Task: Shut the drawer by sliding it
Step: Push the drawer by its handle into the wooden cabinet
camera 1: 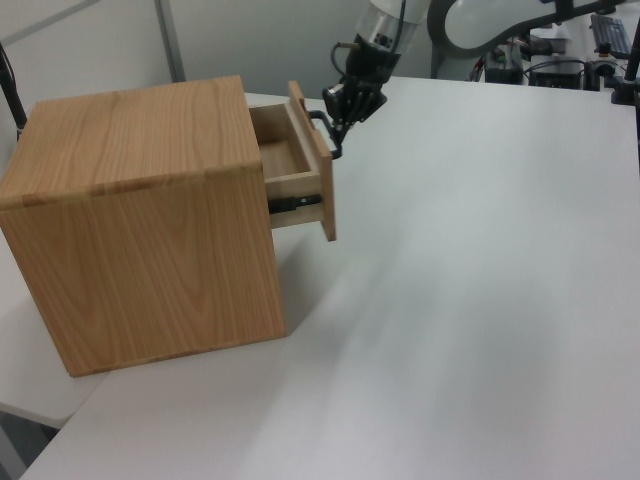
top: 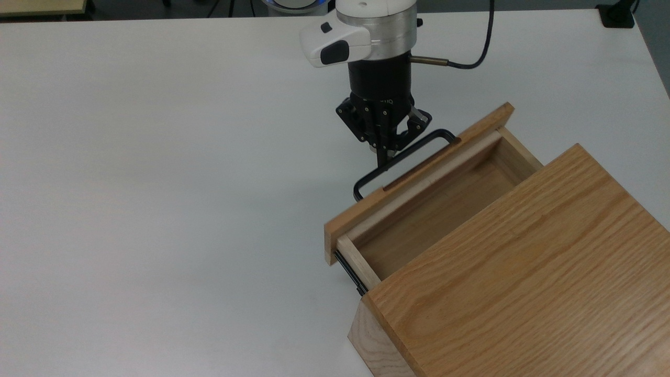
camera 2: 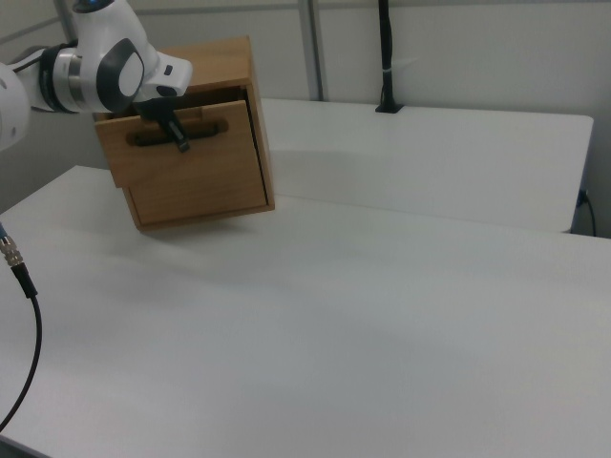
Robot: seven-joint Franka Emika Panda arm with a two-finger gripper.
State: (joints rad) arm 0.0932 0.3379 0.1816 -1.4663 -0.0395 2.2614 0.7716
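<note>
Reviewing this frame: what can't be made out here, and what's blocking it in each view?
- Top view: most of the drawer floor, hidden under the cabinet top; the cabinet's lower right corner is cut off by the picture edge.
- Top view: whether the gripper pinches the handle, too small to tell.
- Right view: the handle's middle, covered by the gripper.
- Left view: the drawer's front face, turned away.

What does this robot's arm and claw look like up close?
The arm ends in white rounded shells with dark oval insets and a silver metal ring. Below sits a black cylinder, then the black gripper with bolted linkage fingers. A thin black cable plugs into the wrist's side.
</note>
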